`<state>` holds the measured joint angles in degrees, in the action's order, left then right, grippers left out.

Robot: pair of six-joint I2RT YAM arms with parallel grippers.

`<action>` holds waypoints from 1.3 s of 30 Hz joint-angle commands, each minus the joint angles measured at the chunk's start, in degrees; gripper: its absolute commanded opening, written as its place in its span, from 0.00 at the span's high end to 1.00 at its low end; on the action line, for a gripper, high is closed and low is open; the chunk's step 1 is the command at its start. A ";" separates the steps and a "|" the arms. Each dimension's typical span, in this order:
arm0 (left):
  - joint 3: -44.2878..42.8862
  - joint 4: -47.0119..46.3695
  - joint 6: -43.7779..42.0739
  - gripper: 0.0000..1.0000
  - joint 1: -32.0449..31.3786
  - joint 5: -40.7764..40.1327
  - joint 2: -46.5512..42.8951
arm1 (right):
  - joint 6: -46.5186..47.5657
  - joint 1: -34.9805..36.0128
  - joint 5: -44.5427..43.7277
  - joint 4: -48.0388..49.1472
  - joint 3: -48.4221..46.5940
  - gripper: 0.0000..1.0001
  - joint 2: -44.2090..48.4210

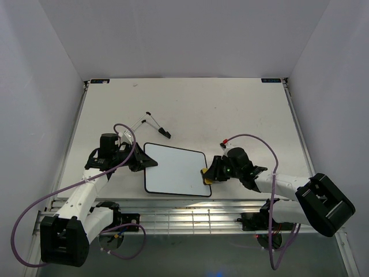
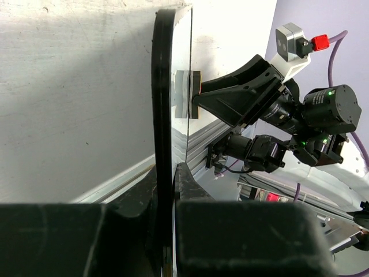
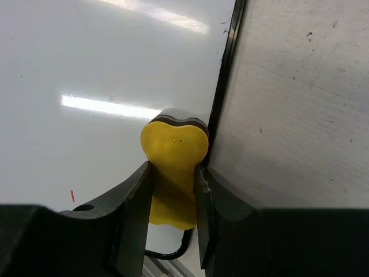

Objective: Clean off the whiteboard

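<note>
The black-framed whiteboard [image 1: 176, 169] is tilted face up near the table's [image 1: 230, 109] front edge, its glossy face almost clean.

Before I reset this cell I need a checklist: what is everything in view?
whiteboard: one, white face and black frame, tilted between the arms, left edge held up off the table
red mark: one, tiny, on the whiteboard's face
eraser: one, yellow, bone-shaped, against the whiteboard's face by its right edge
hinged metal tool: one, silver with black tips, behind the whiteboard; kind unclear
table: one, off-white, scuffed
left gripper: one, black, shut on the whiteboard's left edge
right gripper: one, black, shut on the eraser
cables: two, purple, one along each arm
</note>
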<state>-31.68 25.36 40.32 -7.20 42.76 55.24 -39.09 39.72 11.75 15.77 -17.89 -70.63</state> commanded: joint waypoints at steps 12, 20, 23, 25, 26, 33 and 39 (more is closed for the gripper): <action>-0.31 -2.16 -3.66 1.00 0.43 -7.52 -0.14 | -4.85 23.45 -3.28 -7.51 -8.55 0.79 -4.94; -0.40 -2.07 -3.66 1.00 0.35 -7.34 -0.05 | -8.19 31.29 -9.01 -7.24 -16.74 0.80 -12.07; -0.40 -2.16 -3.75 1.00 0.43 -7.08 -0.40 | -7.93 29.28 -9.99 -7.60 -13.42 0.80 -11.46; -0.31 -2.25 -3.84 1.00 0.35 -6.64 -0.22 | -8.02 26.21 -10.08 -7.60 -10.78 0.80 -9.36; -0.31 -2.34 -3.93 1.00 0.35 -6.38 -0.14 | -8.02 25.24 -10.25 -7.60 -7.89 0.80 -8.48; 0.13 -3.92 -4.45 1.00 0.35 -3.39 -0.14 | -2.75 13.20 -11.48 -14.71 -1.62 0.80 -0.57; 1.18 -6.64 -4.63 1.00 0.35 1.88 0.04 | 3.66 12.39 -10.09 -17.70 -10.13 0.80 -4.77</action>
<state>-31.38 21.78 39.00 -5.98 44.21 55.70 -41.89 51.90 3.16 8.88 -25.10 -70.81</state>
